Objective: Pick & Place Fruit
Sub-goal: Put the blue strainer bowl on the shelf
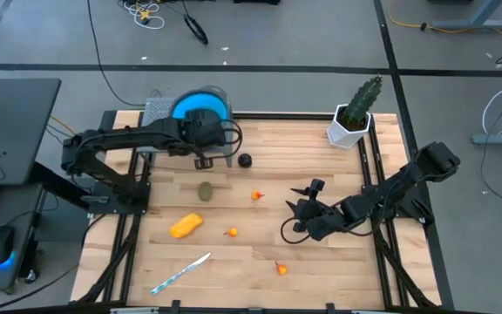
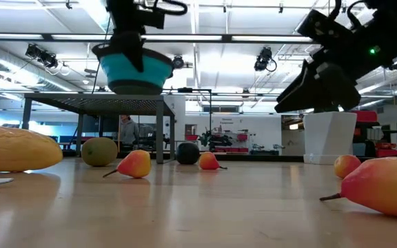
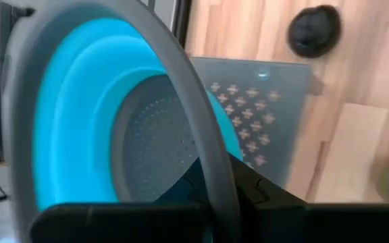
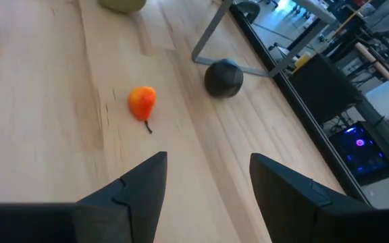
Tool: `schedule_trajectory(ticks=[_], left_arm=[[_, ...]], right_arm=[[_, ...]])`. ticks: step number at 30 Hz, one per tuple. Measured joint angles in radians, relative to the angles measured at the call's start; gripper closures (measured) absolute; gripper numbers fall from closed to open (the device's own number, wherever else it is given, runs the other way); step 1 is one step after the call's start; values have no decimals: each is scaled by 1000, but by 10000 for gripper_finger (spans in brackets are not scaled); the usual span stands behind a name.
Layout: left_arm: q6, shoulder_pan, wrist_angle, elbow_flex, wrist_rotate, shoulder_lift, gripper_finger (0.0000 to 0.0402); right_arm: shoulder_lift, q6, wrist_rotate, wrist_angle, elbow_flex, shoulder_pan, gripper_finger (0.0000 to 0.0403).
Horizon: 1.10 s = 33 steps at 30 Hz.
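Note:
My left gripper (image 1: 203, 127) is at the table's far left, shut on a blue bowl with a grey rim (image 1: 200, 106) over a grey perforated stand (image 1: 157, 109). My right gripper (image 1: 293, 212) hovers open above the table's right middle, touching nothing. On the wood lie the yellow-orange oblong (image 1: 186, 226), one olive-brown oval (image 1: 206, 190), the black ball (image 1: 245, 160) and four orange-red pieces (image 1: 256, 196), (image 1: 231, 232), (image 1: 281, 269). The right wrist view shows an orange-red piece (image 4: 142, 101) and the black ball (image 4: 223, 79) ahead of the open fingers. A second olive oval is not visible. My left gripper holds the blue bowl by its grey rim (image 3: 204, 158), one finger inside the bowl and one outside, coming from above. In the low view the bowl (image 2: 133, 69) hangs upright below the gripper, just at the stand's top (image 2: 95, 98); whether it rests there I cannot tell.
A white-and-blue knife-like stick (image 1: 181, 272) lies near the table's near-left edge. A green cactus in a white pot (image 1: 354, 118) stands at the far right corner. Bare wood lies between the fruits in the table's middle.

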Motion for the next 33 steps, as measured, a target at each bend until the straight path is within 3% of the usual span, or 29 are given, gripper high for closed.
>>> schedule_trajectory(ticks=[3, 9, 14, 20, 27, 33], left_arm=[[2, 19, 0, 0, 1, 0, 367], [-4, 28, -39, -1, -7, -14, 391], [-47, 28, -69, 0, -22, -39, 373], [-137, 62, -190, -17, -70, -79, 391], [-174, 129, -154, -111, -51, -146, 373], [-156, 191, -130, -132, -59, -166, 391]], right_arm=[[0, 0, 0, 20, -9, 0, 183], [0, 0, 0, 19, -9, 0, 183], [0, 0, 0, 15, -9, -2, 183], [0, 4, 0, 16, -9, -2, 183], [0, 3, -7, 20, -9, -4, 183], [0, -5, -8, 19, -9, -12, 183]])
